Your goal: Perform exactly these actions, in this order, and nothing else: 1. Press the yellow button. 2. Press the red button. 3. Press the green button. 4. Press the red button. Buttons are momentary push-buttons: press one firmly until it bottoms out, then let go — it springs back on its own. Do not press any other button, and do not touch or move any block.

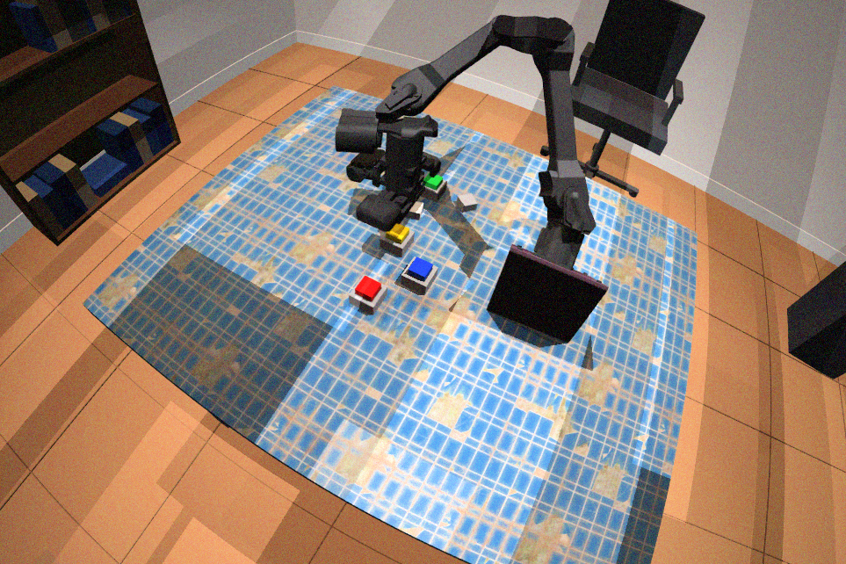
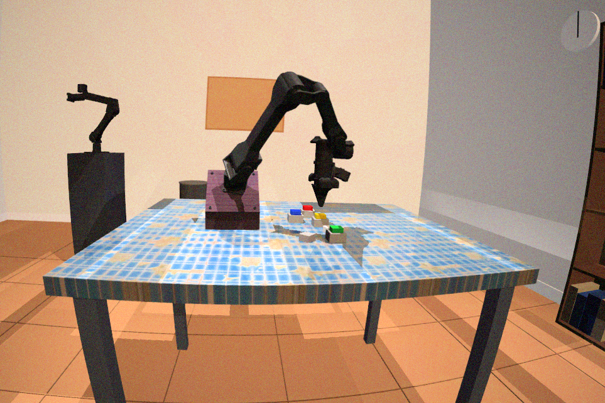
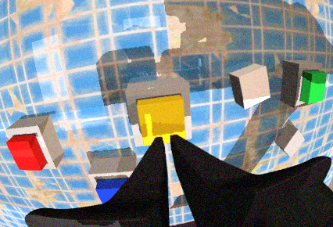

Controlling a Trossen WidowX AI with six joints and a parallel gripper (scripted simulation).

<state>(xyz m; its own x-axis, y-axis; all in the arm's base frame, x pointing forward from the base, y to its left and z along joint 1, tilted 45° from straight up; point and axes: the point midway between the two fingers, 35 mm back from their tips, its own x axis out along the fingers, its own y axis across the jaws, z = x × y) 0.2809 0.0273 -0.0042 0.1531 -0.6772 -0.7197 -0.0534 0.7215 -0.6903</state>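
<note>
My gripper (image 2: 320,204) (image 3: 166,142) is shut with nothing between its fingers. It points down a little above the yellow button (image 1: 397,233) (image 2: 319,216) (image 3: 161,115); its tips overlap the button's near edge in the wrist view and are hidden in the top view. A small gap shows beneath them in the exterior view. The red button (image 1: 367,288) (image 2: 307,208) (image 3: 26,153) is at the left in the wrist view. The green button (image 1: 433,181) (image 2: 336,228) (image 3: 313,87) is at the right there. Both stand up from their bases, untouched.
The blue button (image 1: 420,268) (image 2: 295,212) (image 3: 111,189) stands beside the red and yellow ones. A pale block (image 1: 416,210) (image 3: 250,84) lies between yellow and green. Another pale block (image 1: 466,202) (image 2: 307,236) (image 3: 290,138) lies near the green button.
</note>
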